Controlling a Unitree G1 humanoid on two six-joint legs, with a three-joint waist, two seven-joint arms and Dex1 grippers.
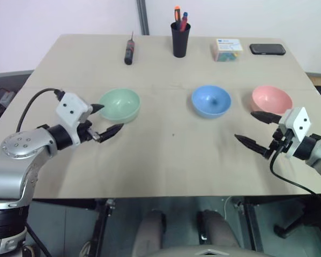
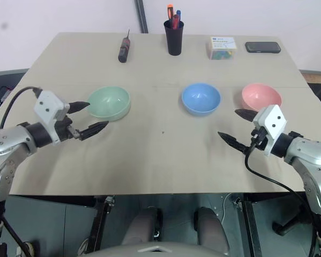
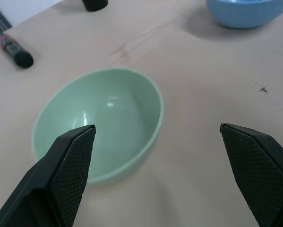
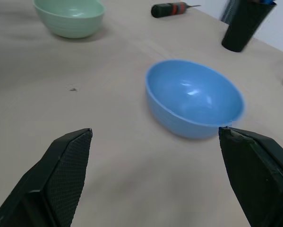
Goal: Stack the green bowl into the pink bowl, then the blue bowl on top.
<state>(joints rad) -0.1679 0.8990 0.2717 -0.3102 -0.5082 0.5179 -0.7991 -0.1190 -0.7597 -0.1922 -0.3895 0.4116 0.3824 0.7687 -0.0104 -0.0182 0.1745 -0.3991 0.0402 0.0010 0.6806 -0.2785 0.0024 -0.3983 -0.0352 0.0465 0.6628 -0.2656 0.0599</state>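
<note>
The green bowl (image 1: 119,104) sits upright on the tabletop (image 1: 165,155) just beyond the left claw (image 1: 107,119), whose two black fingers are spread wide with nothing between them; one fingertip reaches the bowl's near rim in the head views (contact cannot be told). The blue bowl (image 1: 211,100) stands in the middle of the row, the pink bowl (image 1: 271,99) at the right end, all three apart from one another. The right claw (image 1: 259,129) hangs in front of the pink bowl, fingers wide apart and empty, aimed toward the blue bowl. The near half of the tabletop is bare. Along the far edge lie a screwdriver (image 1: 129,51), a black pen cup (image 1: 180,38), a small box (image 1: 228,49) and a phone (image 1: 267,49).
</note>
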